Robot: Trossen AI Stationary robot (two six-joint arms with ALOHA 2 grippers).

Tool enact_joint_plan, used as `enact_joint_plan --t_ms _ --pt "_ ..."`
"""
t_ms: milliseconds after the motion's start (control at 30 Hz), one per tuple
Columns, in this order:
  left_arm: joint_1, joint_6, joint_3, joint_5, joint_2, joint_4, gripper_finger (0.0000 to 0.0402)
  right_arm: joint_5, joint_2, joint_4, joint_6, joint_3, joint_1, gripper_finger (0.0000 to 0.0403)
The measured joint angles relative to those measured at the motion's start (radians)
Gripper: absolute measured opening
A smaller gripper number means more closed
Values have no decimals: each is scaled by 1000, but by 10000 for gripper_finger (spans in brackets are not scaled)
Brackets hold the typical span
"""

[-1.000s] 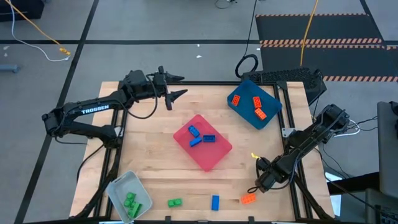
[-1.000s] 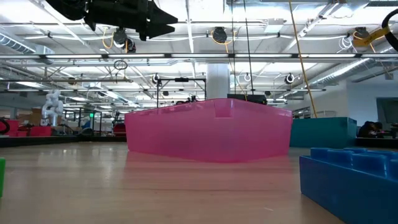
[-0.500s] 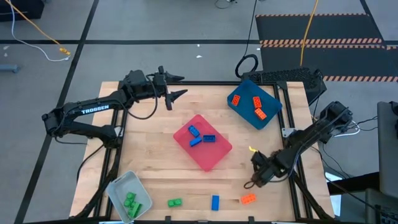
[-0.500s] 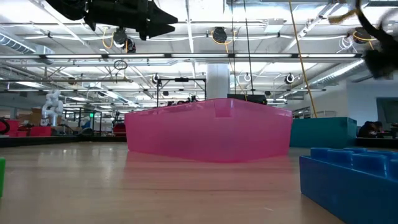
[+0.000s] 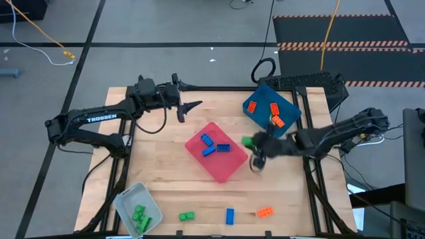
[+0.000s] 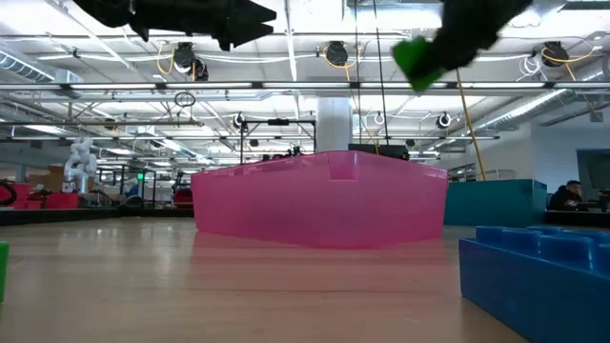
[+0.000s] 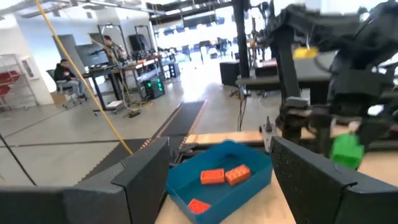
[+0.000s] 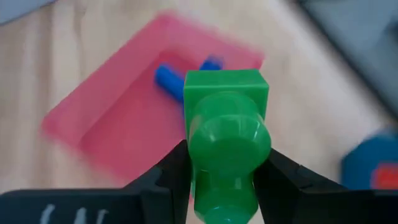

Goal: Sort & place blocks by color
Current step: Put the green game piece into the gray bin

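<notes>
Item: small green studded plastic brick (image 8: 227, 143), gripped between the two dark fingers (image 8: 163, 180) of the right claw (image 5: 255, 151). Location: carried in the air above the wooden worktop (image 5: 166, 166), just off the edge of the pink-red plastic tray (image 5: 216, 151) on the side toward the dark blue plastic tray (image 5: 271, 109). Low view shows the brick well clear of the tray rim.

Right claw: closed on green brick, grip looks square, one stud facing the wrist cam.

Left claw (image 5: 188, 95): jaws spread wide, nothing in them; hangs over the far side of the worktop. Waiting.

Stock by tray:
- pink-red tray: blue bricks (image 5: 214, 145), approx. 3.
- dark blue tray: orange bricks (image 5: 275, 115), approx. 3.
- pale grey plastic tray (image 5: 137, 206), near left corner of the worktop: green bricks (image 5: 140, 216).
- loose on worktop, near edge: green brick (image 5: 186, 216), blue brick (image 5: 230, 216), orange brick (image 5: 265, 212).

Step in hand (judgement): hand green brick to the left claw, bound for pale grey tray, since greens sit there.

Handling notes:
- Keep height while crossing the pink-red tray; do not release here before the left claw grips, contents are blue.
- Path runs to the left claw; the two claws meet over the far end of the pink-red tray.
- Left claw to lower inside the grey rim before opening; tray is small, a drop from height may bounce out.
- Avoid landing on the greens already stacked at one end.
</notes>
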Motion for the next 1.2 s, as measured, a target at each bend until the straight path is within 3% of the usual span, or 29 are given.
enact_joint_plan --t_ms 200,333,700,967,1200 --pt "-19 -54 0 12 0 -6 278 -8 22 252 -364 0 -161 126" --pt "-49 -101 0 100 9 -2 278 -130 49 400 -475 0 -246 126" --pt "-150 -39 0 124 16 -4 278 -451 176 642 -477 0 -360 126" --pt "-181 -21 0 114 45 -30 278 -501 247 795 -499 -1 -370 126" --pt "-199 -1 -2 29 127 -6 278 -509 246 838 -535 0 -369 126"
